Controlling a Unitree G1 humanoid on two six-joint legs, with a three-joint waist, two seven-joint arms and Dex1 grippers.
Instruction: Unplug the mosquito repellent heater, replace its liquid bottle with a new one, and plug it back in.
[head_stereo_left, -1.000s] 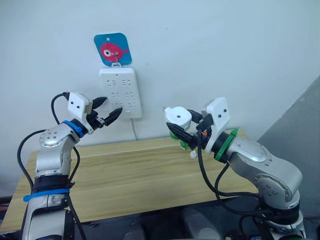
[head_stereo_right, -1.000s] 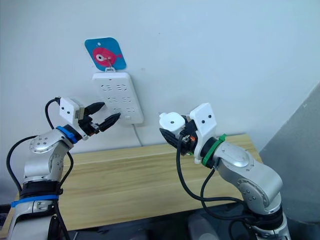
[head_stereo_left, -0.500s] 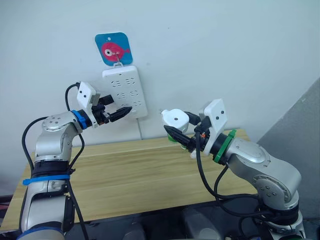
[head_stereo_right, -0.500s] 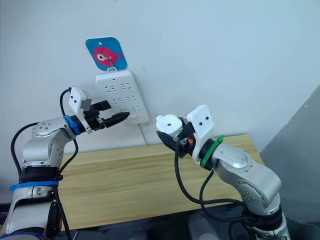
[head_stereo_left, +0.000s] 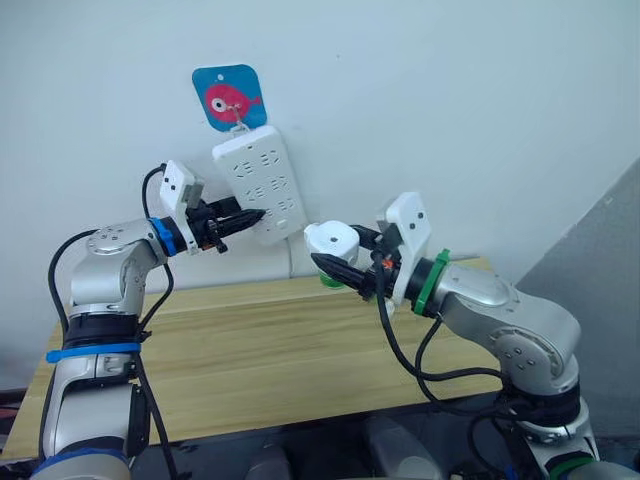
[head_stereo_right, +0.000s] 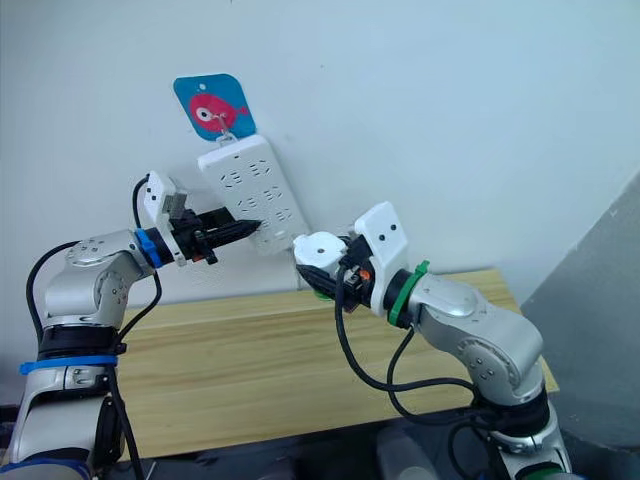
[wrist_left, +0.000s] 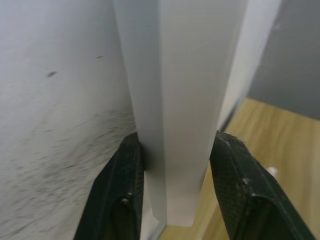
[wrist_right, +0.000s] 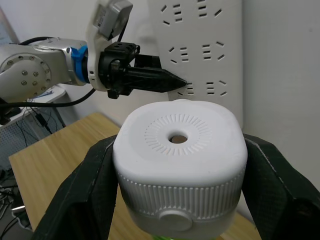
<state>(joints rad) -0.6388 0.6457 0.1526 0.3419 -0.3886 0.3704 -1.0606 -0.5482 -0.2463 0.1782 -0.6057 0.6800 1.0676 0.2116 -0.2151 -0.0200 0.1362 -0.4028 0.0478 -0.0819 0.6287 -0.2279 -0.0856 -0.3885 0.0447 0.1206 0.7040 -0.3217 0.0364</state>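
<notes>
left eye view: the left gripper is raised at about 9 o'clock of the frame, its fingers clamped on the lower edge of the white power strip, which hangs tilted on the wall below a blue fish hook plate. the right gripper sits near the centre, pinching the mosquito repellent heater above the wooden table; the heater is just at 4 o'clock of the strip's lower end, and a bit of green shows under it.

right eye view: same layout, heater off the strip, held in the air over the table's far edge.

left wrist view: both fingers press the strip's sides, the wall beside it.

right wrist view: black fingers grip the heater at either flank, its round hole facing the camera; the strip and left gripper lie beyond at 12 o'clock.
</notes>
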